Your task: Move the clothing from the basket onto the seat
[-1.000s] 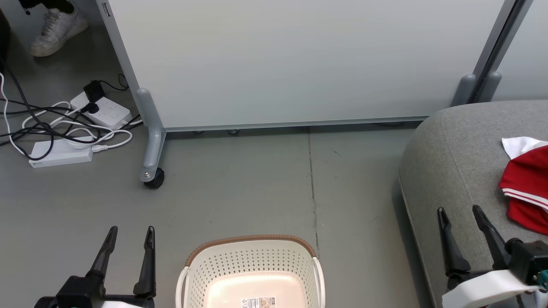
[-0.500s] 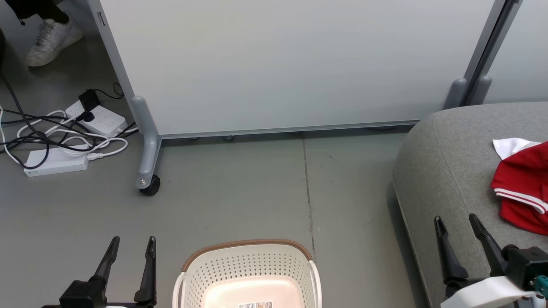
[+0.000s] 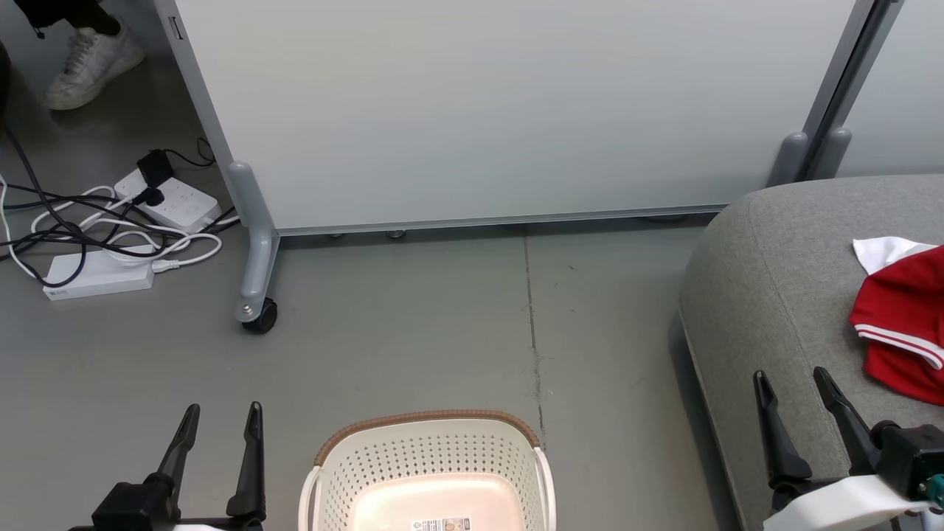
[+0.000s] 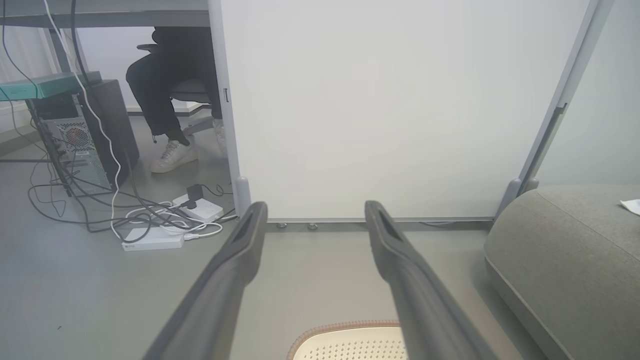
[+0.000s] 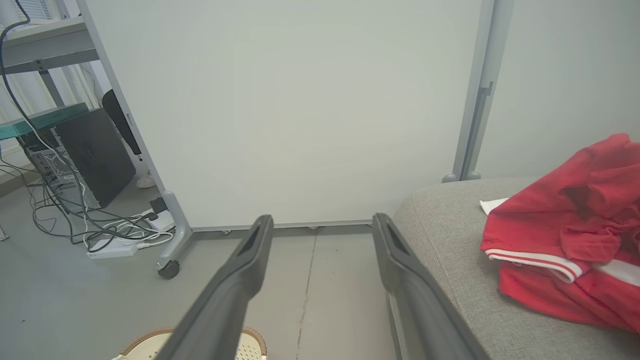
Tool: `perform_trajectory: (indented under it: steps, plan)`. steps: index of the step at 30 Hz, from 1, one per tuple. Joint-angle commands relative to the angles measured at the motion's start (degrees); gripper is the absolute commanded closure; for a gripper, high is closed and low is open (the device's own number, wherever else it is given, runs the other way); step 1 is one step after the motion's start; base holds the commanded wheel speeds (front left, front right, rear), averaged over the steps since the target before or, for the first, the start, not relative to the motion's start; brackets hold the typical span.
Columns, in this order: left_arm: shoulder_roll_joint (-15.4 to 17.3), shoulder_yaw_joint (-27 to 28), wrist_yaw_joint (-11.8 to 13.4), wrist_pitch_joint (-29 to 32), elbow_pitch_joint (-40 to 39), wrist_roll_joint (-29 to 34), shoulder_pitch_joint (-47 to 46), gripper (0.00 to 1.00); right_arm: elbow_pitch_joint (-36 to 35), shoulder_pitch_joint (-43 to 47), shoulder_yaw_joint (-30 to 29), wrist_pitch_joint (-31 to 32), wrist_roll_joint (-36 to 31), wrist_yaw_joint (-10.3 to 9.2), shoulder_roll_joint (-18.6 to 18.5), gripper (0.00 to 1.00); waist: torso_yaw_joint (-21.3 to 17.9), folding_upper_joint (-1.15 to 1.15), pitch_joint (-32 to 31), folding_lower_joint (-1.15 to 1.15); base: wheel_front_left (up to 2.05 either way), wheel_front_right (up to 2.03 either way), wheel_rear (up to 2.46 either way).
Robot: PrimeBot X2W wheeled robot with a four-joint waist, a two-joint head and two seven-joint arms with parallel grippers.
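Two spread, empty: left gripper [image 3: 224,407], right gripper [image 3: 789,374]; clothing [image 3: 903,324] on seat [image 3: 767,280], right of right gripper, apart.

The basket [image 3: 428,450] is smooth plastic with little holes. The seat [image 3: 767,295] at the right is rough cloth — the clothing [image 3: 903,313] looks soft.

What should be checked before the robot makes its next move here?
1. Clothing on the seat: ok.
2. Basket empty: ok, its visible floor is bare.
3. Left gripper open, holding nothing: ok.
4. Right gripper open, holding nothing: ok.
5. Whole garment resting on the seat: cannot tell, it runs past the picture's edge.
6. Person's shoe away from both grippers: ok, far off beyond the panel.
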Motion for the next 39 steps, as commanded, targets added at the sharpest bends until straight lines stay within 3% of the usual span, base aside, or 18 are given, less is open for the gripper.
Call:
perform_trajectory:
  steps: [1,8,9,13,39]
  plan:
    - [0.08,0.26,-0.03,-0.12,-0.14,0.00,-0.21,0.00,-0.35,0.42,-0.06,-0.36,0.18,0.01,-0.15,0.00,0.04,0.00,0.01,0.00,0.00,0.00,0.00]
    - [0.06,0.29,0.28,-0.40,-0.04,0.29,-0.01,0.00,-0.52,0.46,-0.21,-0.37,0.33,0.01,-0.15,0.00,0.25,0.00,0.19,0.00,0.00,0.00,0.00]
    - [-0.08,0.08,0.03,-0.06,0.15,-0.01,0.02,1.00,0.09,0.04,-0.09,0.00,0.06,0.00,0.02,1.00,0.25,0.00,0.19,0.00,0.00,0.00,0.00]
    - [-1.47,-0.60,-0.15,0.05,1.75,-0.78,0.45,1.00,2.01,0.68,-0.23,0.29,0.86,0.00,0.62,1.00,0.25,0.00,0.21,0.00,0.00,0.00,0.00]
    - [-6.39,-1.91,-7.32,-0.17,6.37,-24.40,-5.84,1.00,7.41,-3.13,-9.55,8.62,29.83,0.00,-1.33,1.00,0.12,0.00,0.65,0.00,0.00,0.00,0.00]
